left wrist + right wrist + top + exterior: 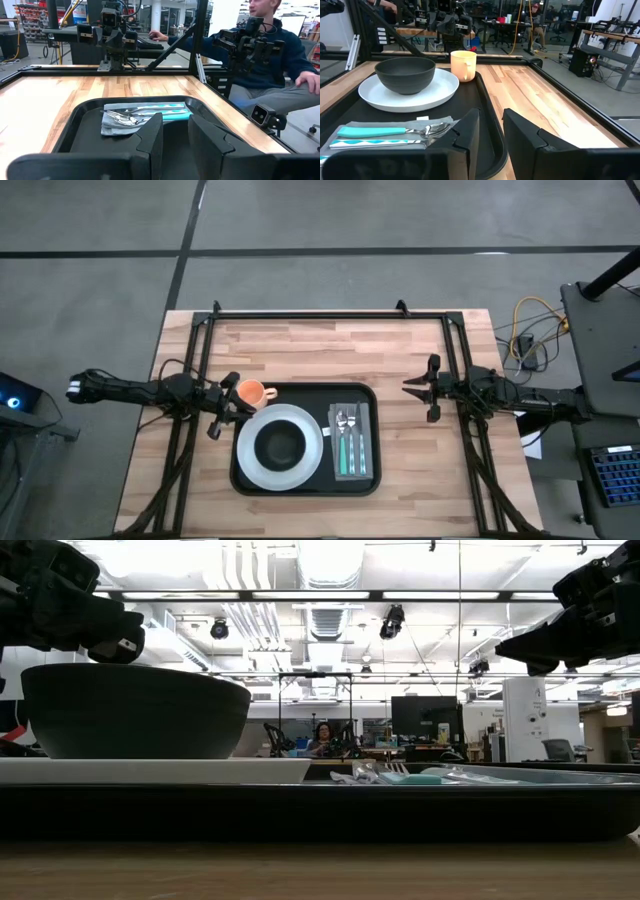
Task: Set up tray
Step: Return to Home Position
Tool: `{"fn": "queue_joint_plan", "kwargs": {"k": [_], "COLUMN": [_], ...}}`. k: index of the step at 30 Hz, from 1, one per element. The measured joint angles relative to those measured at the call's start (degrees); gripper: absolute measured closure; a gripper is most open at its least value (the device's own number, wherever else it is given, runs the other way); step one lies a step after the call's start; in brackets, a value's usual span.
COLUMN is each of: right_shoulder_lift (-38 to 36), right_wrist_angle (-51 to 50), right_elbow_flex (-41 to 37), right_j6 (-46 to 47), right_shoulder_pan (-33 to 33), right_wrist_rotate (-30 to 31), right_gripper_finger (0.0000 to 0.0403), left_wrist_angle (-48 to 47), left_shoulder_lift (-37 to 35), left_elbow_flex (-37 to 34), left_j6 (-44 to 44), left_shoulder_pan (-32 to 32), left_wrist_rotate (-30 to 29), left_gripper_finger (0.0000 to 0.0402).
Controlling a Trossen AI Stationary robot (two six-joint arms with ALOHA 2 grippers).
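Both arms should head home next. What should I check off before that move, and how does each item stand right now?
1. Left gripper open and empty: ok.
2. Right gripper open and empty: ok.
3. Cutlery side by side on the napkin, on the tray: ok.
4. Bowl on the plate, cup upright on the tray: ok.
5. Left gripper's clearance from the cup: cannot tell. The high view shows them close together; the low view shows it raised above the bowl.
6. Right gripper off the tray, over bare table: ok.
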Motion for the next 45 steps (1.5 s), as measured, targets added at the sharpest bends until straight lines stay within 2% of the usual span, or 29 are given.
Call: {"fn": "queue_joint_plan", "kwargs": {"k": [8,23,36,45], "right_shoulder_lift": [0.0,0.0,0.0,0.0], "right_wrist_angle": [0.0,0.0,0.0,0.0], "right_elbow_flex": [0.0,0.0,0.0,0.0], "right_j6": [0.0,0.0,0.0,0.0], "right_shoulder_pan": [0.0,0.0,0.0,0.0], "right_wrist_rotate": [0.0,0.0,0.0,0.0], "right_gripper_finger": [0.0334,0.0316,0.0335,0.0322], "left_wrist_angle": [0.0,0.0,0.0,0.0], "left_shoulder_lift": [0.0,0.0,0.0,0.0], "left_elbow_flex": [0.0,0.0,0.0,0.0], "left_j6": [0.0,0.0,0.0,0.0], "left_shoulder_pan": [0.0,0.0,0.0,0.0], "left_wrist_rotate": [0.0,0.0,0.0,0.0], "left_gripper_finger": [0.0327,0.0327,0.0327,0.0327]}}
